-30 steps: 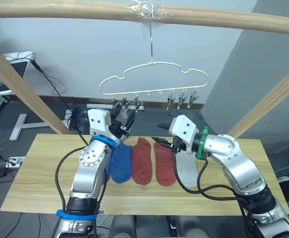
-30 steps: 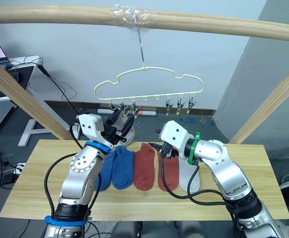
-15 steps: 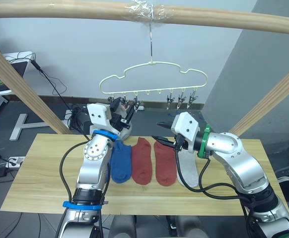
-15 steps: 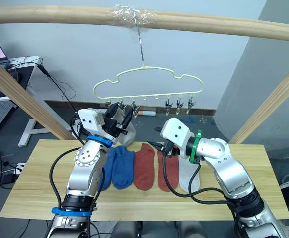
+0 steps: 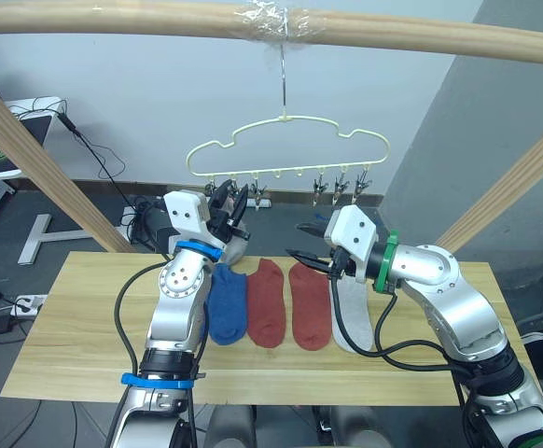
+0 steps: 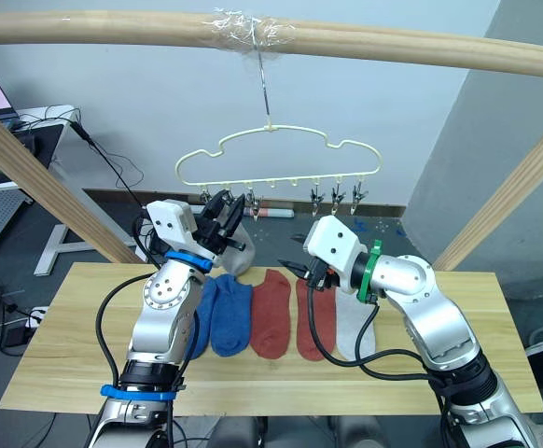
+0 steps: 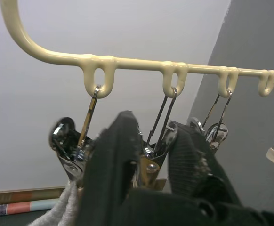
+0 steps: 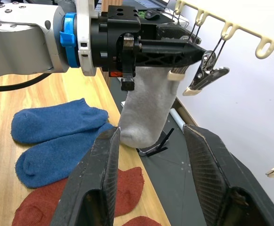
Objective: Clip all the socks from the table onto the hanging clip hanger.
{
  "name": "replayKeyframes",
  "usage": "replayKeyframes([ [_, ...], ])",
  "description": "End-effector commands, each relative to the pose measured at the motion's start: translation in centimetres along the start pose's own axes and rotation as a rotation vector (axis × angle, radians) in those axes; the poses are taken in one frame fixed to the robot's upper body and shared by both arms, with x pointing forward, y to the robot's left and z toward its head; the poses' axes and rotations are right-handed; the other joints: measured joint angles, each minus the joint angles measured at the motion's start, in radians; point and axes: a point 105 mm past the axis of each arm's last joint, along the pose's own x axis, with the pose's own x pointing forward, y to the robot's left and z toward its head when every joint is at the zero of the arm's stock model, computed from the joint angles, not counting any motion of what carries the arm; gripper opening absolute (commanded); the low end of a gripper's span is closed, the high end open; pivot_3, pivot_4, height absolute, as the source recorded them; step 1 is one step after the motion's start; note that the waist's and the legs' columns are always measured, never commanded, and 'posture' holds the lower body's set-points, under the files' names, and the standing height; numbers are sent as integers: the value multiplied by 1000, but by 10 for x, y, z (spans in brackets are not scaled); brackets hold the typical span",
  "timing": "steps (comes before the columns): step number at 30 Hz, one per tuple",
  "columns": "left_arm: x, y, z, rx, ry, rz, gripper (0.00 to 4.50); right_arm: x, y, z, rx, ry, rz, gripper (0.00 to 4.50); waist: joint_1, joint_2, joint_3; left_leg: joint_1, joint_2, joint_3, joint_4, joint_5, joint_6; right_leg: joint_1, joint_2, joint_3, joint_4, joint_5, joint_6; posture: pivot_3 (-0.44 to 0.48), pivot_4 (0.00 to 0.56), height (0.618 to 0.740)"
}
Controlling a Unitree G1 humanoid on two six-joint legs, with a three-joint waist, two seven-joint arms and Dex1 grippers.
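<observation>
Bright even indoor light, soft faint shadows, sharp head views, near pincer fingers blurred in wrist views

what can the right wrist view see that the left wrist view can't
Right wrist view alone: the left gripper from the side in front of a hanging grey sock, two blue socks and rust-red socks on the table, and the open right gripper. Left wrist view alone: a close look at the clips' wire loops. Both show the clip hanger and its silver clips.
</observation>
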Motion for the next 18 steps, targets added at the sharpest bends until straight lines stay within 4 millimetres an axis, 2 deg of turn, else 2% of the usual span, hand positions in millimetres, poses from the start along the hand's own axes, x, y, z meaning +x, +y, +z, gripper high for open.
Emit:
replayKeyframes([
  [1,4,1,14,14,-62,0,240,-3,-2,10,-22,-41,-3,2217,0,0,0,0,0,0,0,0,0,0,0,0,0,0,0,-26,201,694],
  [2,4,1,14,15,-62,2,97,-3,-1,10,-21,-41,-2,2217,0,0,0,0,0,0,0,0,0,0,0,0,0,0,0,-26,201,694],
  [5,3,1,14,18,-61,0,52,-4,0,7,5,-33,0,2217,0,0,0,0,0,0,0,0,0,0,0,0,0,0,0,-25,201,694],
  [7,3,0,14,21,-60,-2,52,-6,0,2,20,-14,-11,2566,0,0,0,0,0,0,0,0,0,0,0,0,0,0,0,-21,201,694],
  [10,2,-3,14,35,-56,-23,51,-13,-2,-41,76,127,-129,3423,3,0,0,0,0,0,0,0,0,0,0,0,0,0,0,-17,203,694],
  [13,1,-7,15,39,-54,-45,51,-20,-2,-84,117,252,-235,4488,3,0,0,0,0,0,0,0,0,0,-1,0,0,0,0,-18,204,694],
  [14,0,-8,15,36,-54,-49,51,-22,0,-99,135,288,-260,4500,3,0,0,0,-1,0,0,0,0,1,-1,0,0,0,0,-18,204,694],
  [18,1,-9,16,37,-50,-57,51,-26,-3,-133,171,341,-378,4500,-1,0,0,1,-1,1,0,0,0,0,-1,1,1,0,0,-16,205,694],
])
